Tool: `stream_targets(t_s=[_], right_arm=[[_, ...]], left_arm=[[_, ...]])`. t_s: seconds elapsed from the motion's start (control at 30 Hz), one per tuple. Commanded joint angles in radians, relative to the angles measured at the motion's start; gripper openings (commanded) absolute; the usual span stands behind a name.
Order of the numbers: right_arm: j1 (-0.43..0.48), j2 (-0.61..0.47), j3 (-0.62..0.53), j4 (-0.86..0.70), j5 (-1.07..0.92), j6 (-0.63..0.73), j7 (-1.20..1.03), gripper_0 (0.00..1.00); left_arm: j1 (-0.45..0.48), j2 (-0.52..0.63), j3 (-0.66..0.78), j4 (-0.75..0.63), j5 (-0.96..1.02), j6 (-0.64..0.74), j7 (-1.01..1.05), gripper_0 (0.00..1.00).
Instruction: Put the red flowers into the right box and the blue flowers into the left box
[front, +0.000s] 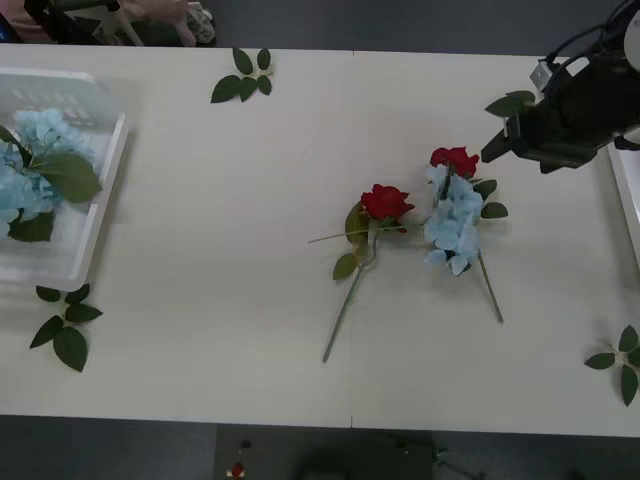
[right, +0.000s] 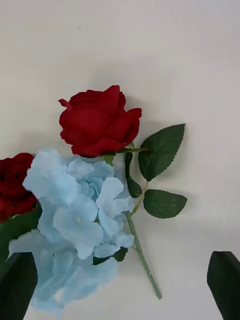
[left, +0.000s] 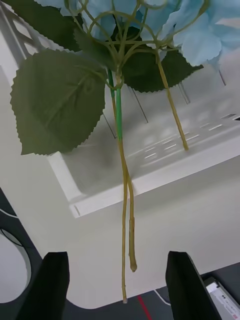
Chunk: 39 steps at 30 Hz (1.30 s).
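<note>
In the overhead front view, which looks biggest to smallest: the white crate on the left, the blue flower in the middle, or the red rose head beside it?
1. The left box, by far the largest.
2. The blue flower mid-table.
3. The red rose head, smallest.

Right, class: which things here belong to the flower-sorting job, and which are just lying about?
Job:
red flowers
blue flowers
left box
right box
right pincer, open above the flowers
left pincer, open by the left box

Lying about:
loose leaf sprigs
table
</note>
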Motion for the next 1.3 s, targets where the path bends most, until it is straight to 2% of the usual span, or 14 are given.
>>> stream_targets(t_s=[0.03,0.23,0.4,0.5,0.6,0.8,0.97,1.0,1.07,1.1,1.17,1.3], right_arm=[[-0.024,0.019,-0.004,0.008,0.058,0.007,-0.008,1.00],[-0.024,0.031,0.013,0.043,0.150,0.006,-0.005,1.00],[-0.024,0.060,0.072,0.067,0.208,-0.030,0.012,1.00],[-0.025,0.100,0.111,0.069,0.273,-0.054,0.006,1.00],[-0.024,0.138,0.122,0.084,0.322,-0.060,-0.002,1.00],[-0.025,0.203,0.122,0.113,0.378,-0.082,-0.003,1.00],[-0.025,0.247,0.122,0.158,0.423,-0.108,-0.005,0.99],[-0.025,0.256,0.122,0.169,0.431,-0.114,-0.005,0.99],[-0.025,0.272,0.122,0.190,0.450,-0.131,-0.005,0.99],[-0.027,0.280,0.124,0.196,0.460,-0.135,-0.005,0.99],[-0.025,0.289,0.124,0.207,0.477,-0.146,-0.003,0.98],[-0.025,0.304,0.124,0.242,0.490,-0.172,0.004,0.97]], left_arm=[[0.002,0.041,0.032,-0.020,0.089,-0.007,-0.033,0.57],[-0.012,0.021,0.142,-0.149,0.330,0.119,-0.031,0.56],[-0.140,-0.062,0.135,-0.312,0.362,0.125,0.082,0.56],[-0.278,-0.195,0.046,-0.394,0.296,0.103,0.179,0.56],[-0.360,-0.325,-0.019,-0.424,0.206,0.090,0.194,0.56],[-0.433,-0.543,-0.115,-0.477,0.054,0.085,0.191,0.57],[-0.443,-0.704,-0.184,-0.555,-0.035,0.031,0.190,0.57],[-0.443,-0.729,-0.200,-0.571,-0.052,0.021,0.190,0.58],[-0.443,-0.779,-0.236,-0.594,-0.089,-0.012,0.186,0.74],[-0.441,-0.799,-0.250,-0.603,-0.099,-0.022,0.185,0.78],[-0.443,-0.835,-0.272,-0.615,-0.116,-0.033,0.179,0.99],[-0.443,-0.875,-0.304,-0.643,-0.104,-0.035,0.157,1.00]])
